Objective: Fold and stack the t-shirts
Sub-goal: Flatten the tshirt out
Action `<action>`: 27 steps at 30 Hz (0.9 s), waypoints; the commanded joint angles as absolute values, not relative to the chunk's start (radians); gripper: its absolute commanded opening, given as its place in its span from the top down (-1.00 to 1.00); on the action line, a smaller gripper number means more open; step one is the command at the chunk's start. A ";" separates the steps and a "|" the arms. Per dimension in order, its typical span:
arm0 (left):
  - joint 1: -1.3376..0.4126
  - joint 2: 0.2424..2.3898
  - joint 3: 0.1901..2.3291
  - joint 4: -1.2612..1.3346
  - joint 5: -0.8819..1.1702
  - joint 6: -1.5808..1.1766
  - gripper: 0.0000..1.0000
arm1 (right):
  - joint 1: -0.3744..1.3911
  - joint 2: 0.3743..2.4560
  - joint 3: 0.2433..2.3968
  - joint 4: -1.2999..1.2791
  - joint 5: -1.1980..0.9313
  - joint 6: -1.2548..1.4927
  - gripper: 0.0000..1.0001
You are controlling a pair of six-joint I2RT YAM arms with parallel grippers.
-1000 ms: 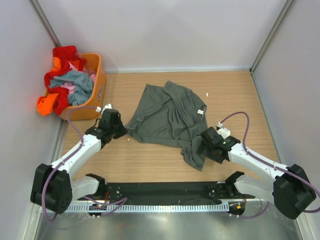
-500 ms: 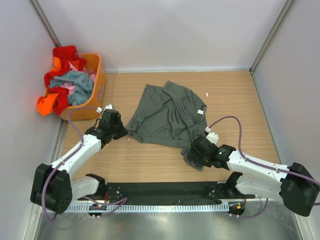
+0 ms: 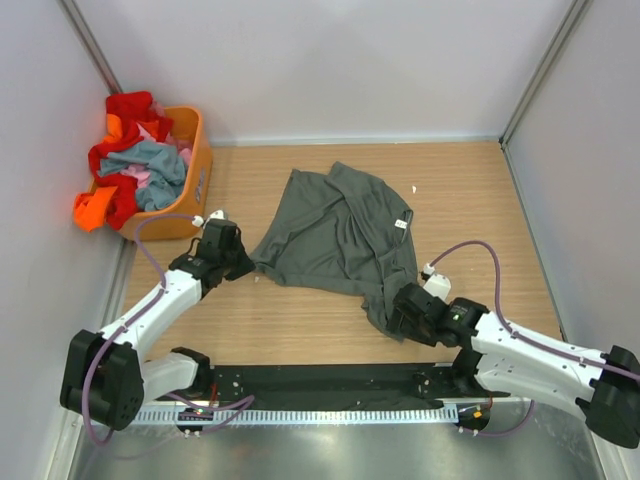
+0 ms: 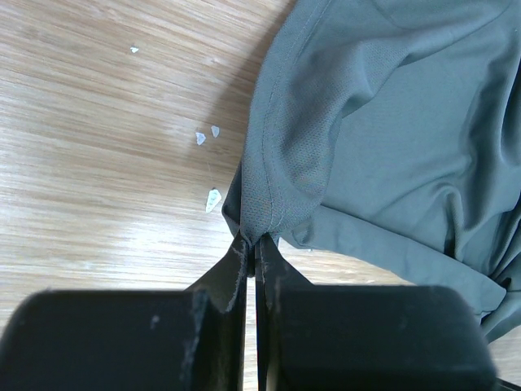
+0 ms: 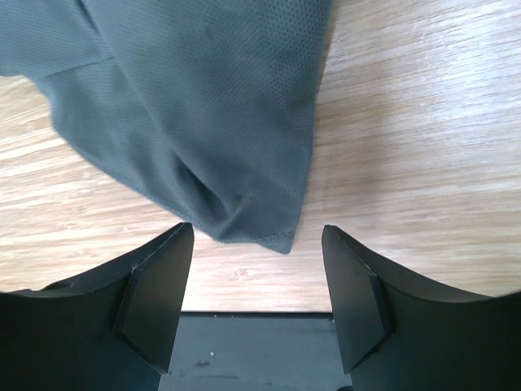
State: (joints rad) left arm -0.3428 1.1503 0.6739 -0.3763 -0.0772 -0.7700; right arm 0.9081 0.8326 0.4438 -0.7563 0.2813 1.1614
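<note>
Low down, right fingers (image 5: 155, 301) apart around grey t-shirt (image 5: 187, 106) corner

Plain dark grey t-shirt (image 3: 340, 235), finely meshed, ahead of the black left gripper (image 4: 251, 244) and right gripper (image 5: 256, 238); pale wood-grain table (image 5: 407, 147) beneath. Beyond the left gripper, an orange basket (image 3: 198, 170) holds red, orange, pink and blue-grey shirts (image 3: 140, 160).

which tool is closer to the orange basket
Left. The left tool is close beside the basket, pinching the grey t-shirt; the right tool is across the table, open at its near corner.
</note>
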 commanded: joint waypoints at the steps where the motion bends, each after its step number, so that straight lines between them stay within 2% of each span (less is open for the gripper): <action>1: -0.339 1.129 0.686 -0.385 -0.064 -0.762 1.00 | 0.916 0.876 0.417 -0.661 0.262 1.167 -0.40; 7: -0.339 1.118 0.687 -0.397 -0.068 -0.755 1.00 | 0.917 0.983 0.434 -0.582 0.258 1.129 -0.39; 10: -0.339 1.115 0.687 -0.402 -0.071 -0.753 1.00 | 0.917 1.023 0.425 -0.523 0.230 1.114 -0.23; 11: -0.339 1.114 0.690 -0.406 -0.074 -0.753 1.00 | 0.917 1.031 0.425 -0.515 0.224 1.105 0.11; 12: -0.339 1.111 0.692 -0.410 -0.071 -0.753 1.00 | 0.917 1.034 0.429 -0.509 0.222 1.098 0.29; 13: -0.339 1.106 0.699 -0.414 -0.066 -0.752 1.00 | 0.917 1.029 0.433 -0.511 0.222 1.095 0.61; 15: -0.341 1.094 0.712 -0.432 -0.060 -0.741 0.99 | 0.917 0.993 0.472 -0.553 0.224 1.071 0.97; 17: -0.341 1.042 0.767 -0.504 -0.067 -0.723 1.00 | 0.917 0.959 0.547 -0.625 0.291 1.037 0.97; 20: -0.342 0.922 0.874 -0.605 -0.130 -0.681 1.00 | 0.916 0.930 0.893 -0.896 0.444 0.957 0.97; 23: -0.344 0.853 1.039 -0.733 -0.198 -0.620 1.00 | 0.916 0.942 1.130 -1.030 0.587 0.891 0.97; 24: -0.344 0.847 1.084 -0.761 -0.210 -0.602 1.00 | 0.916 0.945 1.273 -1.090 0.612 0.875 0.97; 27: -0.344 0.841 1.253 -0.848 -0.222 -0.539 1.00 | 0.917 0.962 1.518 -1.164 0.673 0.802 0.97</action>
